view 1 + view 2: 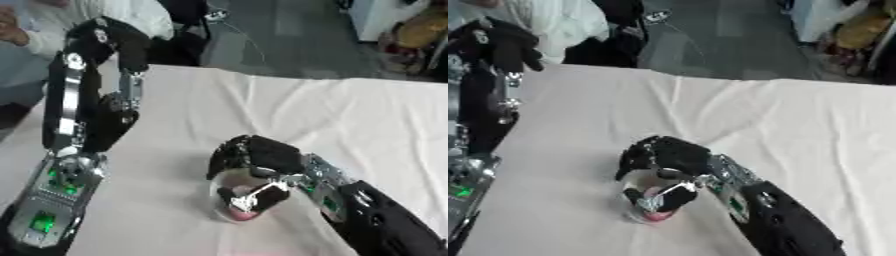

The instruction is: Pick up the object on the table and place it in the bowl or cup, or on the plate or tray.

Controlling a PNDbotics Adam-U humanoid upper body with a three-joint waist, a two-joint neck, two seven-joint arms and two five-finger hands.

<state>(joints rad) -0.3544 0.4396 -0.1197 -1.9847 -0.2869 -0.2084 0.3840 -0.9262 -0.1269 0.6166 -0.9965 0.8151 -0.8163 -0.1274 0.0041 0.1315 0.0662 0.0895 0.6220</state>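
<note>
right hand [254,157] curled over cup [229,200] | pink object [238,214], seemingly rounded, inside | left hand [118,37] raised, curled

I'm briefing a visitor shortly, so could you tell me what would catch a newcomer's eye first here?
The right hand, low at the table's middle, fingers curled over a small clear cup with something pink inside. Next, the left hand, raised at the upper left over the white tablecloth.

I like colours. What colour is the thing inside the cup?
Pink, seen best in the right eye view.
</note>
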